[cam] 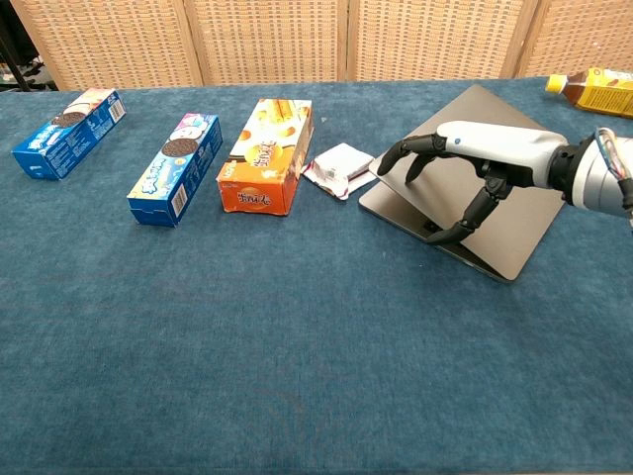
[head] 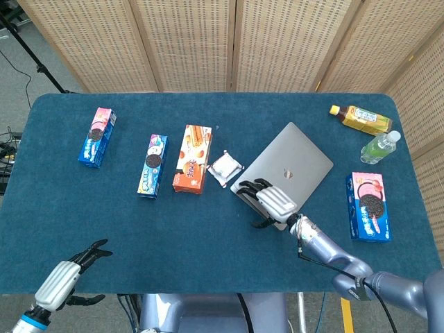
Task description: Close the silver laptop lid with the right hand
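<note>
Chest view, right of frame: my right hand (cam: pixel 475 158) presses spread fingers (cam: pixel 396 153) on the thin silver laptop lid (cam: pixel 495 213), nearly flat.

keyboard (cam: pixel 432 229): mostly hidden under the lowered lid
yellow bottle (cam: pixel 596 91): cut off, upper right edge
left hand (head: pixel 64 277): unseen in chest view

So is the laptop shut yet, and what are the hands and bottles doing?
laptop: lid nearly shut, small gap left
right hand: fingers spread, pressing on the lid
left hand: open, holds nothing
tea bottle: lying down, capped
clear bottle: standing upright, capped
</note>
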Robot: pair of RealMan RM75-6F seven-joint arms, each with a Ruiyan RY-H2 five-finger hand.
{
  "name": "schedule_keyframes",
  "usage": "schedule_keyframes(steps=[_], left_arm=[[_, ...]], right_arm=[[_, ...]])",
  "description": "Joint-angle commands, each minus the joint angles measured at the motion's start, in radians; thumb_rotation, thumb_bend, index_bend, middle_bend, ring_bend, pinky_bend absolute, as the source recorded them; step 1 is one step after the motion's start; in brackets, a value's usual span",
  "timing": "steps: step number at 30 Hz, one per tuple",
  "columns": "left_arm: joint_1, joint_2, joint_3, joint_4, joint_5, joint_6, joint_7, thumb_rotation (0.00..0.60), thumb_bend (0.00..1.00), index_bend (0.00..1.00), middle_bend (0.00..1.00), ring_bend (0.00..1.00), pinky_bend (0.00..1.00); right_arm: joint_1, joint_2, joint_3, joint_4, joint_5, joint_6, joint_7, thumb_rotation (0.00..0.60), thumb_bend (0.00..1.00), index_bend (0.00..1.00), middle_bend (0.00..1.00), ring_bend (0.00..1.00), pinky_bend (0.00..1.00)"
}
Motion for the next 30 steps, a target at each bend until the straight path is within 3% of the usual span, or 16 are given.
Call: schedule_keyframes(steps=[1, 30], left_arm=[[0.000, 0.000, 0.000, 0.000, 0.000, 0.000, 0.000, 0.600, 0.01, 0.23, 0.12, 0.21, 0.29], [-0.005, -0.010, 0.009, 0.012, -0.004, -0.015, -0.005, 0.600, 0.01, 0.23, 0.12, 0.20, 0.29]], right_arm=[[0.002, -0.006, -0.002, 0.008, 0.000, -0.002, 0.003, 0.600, 0.22, 0.19, 0.11, 0.22, 0.09], [0.016, -0.092, -0.037, 0.126, -0.013, -0.029, 0.066, 0.600, 0.22, 0.19, 0.11, 0.21, 0.09]])
